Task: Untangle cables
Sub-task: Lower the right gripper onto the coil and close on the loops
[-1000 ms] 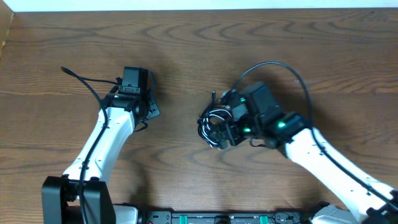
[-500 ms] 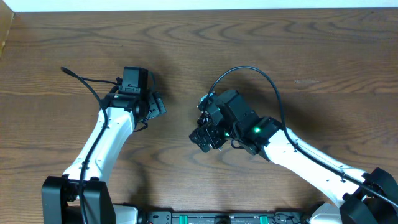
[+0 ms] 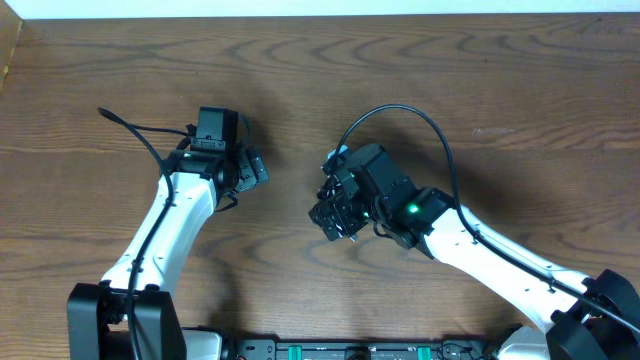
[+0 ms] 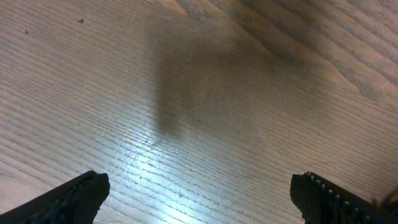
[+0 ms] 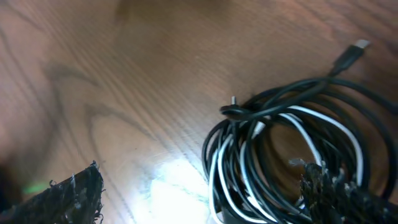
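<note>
The cables (image 5: 292, 155) lie as one coiled bundle on the wooden table, black strands and white strands wound together. A small plug end (image 5: 351, 53) sticks out at the upper right. My right gripper (image 5: 202, 199) is open above the bundle's left side, and its right finger (image 5: 329, 190) is over the coil. From overhead the right gripper (image 3: 335, 218) covers most of the bundle. My left gripper (image 3: 250, 170) is open over bare wood to the left, well apart from the cables. Nothing lies between its fingers (image 4: 74, 196).
The right arm's own thick black cable (image 3: 400, 112) arches above its wrist, and the left arm's cable (image 3: 130, 130) trails off to the left. The table's far edge (image 3: 320, 16) runs along the top. The arm bases (image 3: 350, 350) sit at the near edge.
My right gripper has swung left and down over the bundle, hiding most of it from overhead. My left gripper's jaws have opened wide, and that arm has barely shifted.
</note>
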`<state>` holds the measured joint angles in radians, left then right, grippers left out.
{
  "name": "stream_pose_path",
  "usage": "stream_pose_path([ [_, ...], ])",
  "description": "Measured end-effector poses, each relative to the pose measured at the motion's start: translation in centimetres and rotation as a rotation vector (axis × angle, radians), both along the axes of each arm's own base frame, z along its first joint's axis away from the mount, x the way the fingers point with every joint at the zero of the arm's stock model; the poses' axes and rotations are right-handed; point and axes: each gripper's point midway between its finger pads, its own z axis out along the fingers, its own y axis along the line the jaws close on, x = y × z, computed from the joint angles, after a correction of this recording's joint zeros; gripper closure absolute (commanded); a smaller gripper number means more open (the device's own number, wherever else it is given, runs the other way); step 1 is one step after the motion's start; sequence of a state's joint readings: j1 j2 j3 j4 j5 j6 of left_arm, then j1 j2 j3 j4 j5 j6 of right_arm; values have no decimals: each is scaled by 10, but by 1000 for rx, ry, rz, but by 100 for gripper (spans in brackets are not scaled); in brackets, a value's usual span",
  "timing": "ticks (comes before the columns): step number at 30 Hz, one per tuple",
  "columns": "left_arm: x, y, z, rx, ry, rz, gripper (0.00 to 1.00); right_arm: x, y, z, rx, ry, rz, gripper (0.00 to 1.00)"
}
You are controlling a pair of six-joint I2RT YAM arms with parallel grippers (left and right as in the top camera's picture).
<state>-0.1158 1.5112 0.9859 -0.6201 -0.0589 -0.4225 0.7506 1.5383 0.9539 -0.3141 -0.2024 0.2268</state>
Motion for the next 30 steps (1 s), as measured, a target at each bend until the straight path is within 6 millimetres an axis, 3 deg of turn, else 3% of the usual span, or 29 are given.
stream_pose_path([
  [2,0,0,0,0,0,0,0,2,-2,0,-10,-9,-10,15],
  [4,0,0,0,0,0,0,0,3,-3,-1,-15,-13,-17,35],
  [6,0,0,0,0,0,0,0,5,-5,-1,-25,-24,-24,46],
  [9,0,0,0,0,0,0,0,9,-7,-1,-36,-36,-40,51],
  [13,0,0,0,0,0,0,0,12,-7,-6,-45,-40,-48,50],
  [20,0,0,0,0,0,0,0,10,0,-45,-99,12,-41,53],
  [25,0,0,0,0,0,0,0,5,7,-77,-140,55,-33,80],
  [27,0,0,0,0,1,0,0,3,6,-87,-156,75,-33,84],
  [30,0,0,0,-1,0,0,0,2,5,-93,-163,85,-28,99],
])
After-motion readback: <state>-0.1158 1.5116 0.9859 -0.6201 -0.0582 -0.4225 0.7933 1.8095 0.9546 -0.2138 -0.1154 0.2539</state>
